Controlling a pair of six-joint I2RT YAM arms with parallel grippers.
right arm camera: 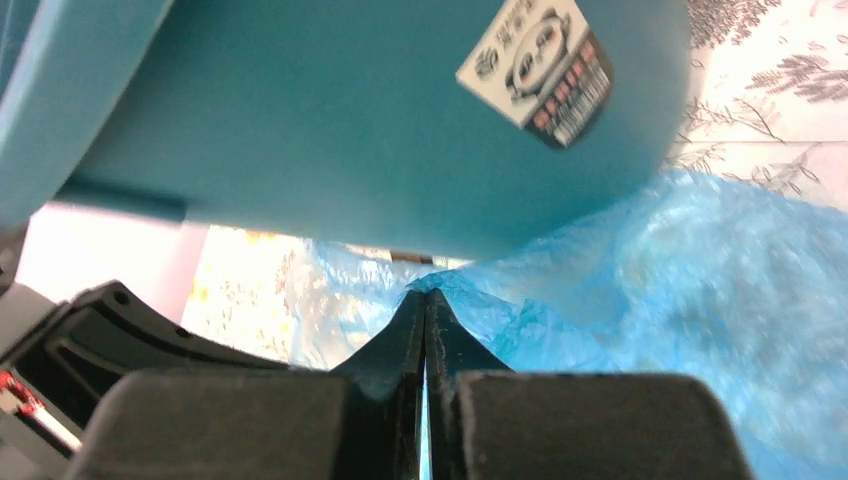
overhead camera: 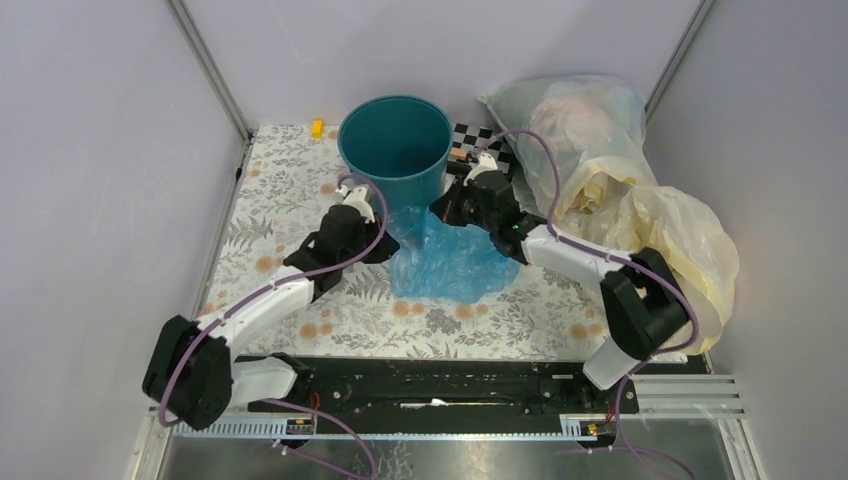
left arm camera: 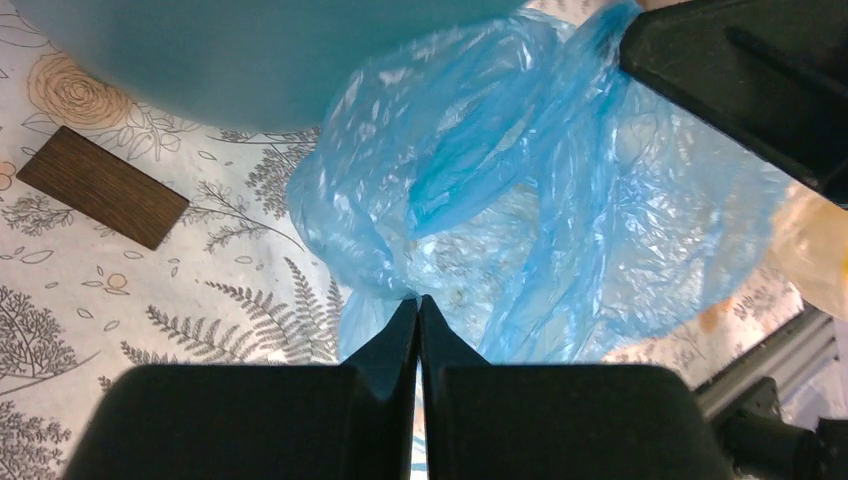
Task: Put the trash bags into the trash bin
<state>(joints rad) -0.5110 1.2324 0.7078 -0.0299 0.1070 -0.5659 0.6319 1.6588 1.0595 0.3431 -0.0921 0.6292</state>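
The blue trash bag (overhead camera: 445, 258) hangs crumpled just in front of the teal trash bin (overhead camera: 394, 150), its lower part on the table. My left gripper (overhead camera: 385, 228) is shut on the bag's left edge (left arm camera: 400, 250), its tips pinching the film (left arm camera: 418, 300). My right gripper (overhead camera: 440, 205) is shut on the bag's upper right edge (right arm camera: 640, 290), right beside the bin's wall (right arm camera: 330, 120). The bag is stretched between the two grippers, below the bin's rim. The right gripper's body shows in the left wrist view (left arm camera: 740, 80).
A large clear stuffed bag (overhead camera: 575, 125) and pale-yellow bags (overhead camera: 665, 235) lie at the right. A small brown wooden piece (left arm camera: 103, 186) lies left of the bin's base. A yellow block (overhead camera: 317, 128) and a checkerboard (overhead camera: 470, 140) sit at the back.
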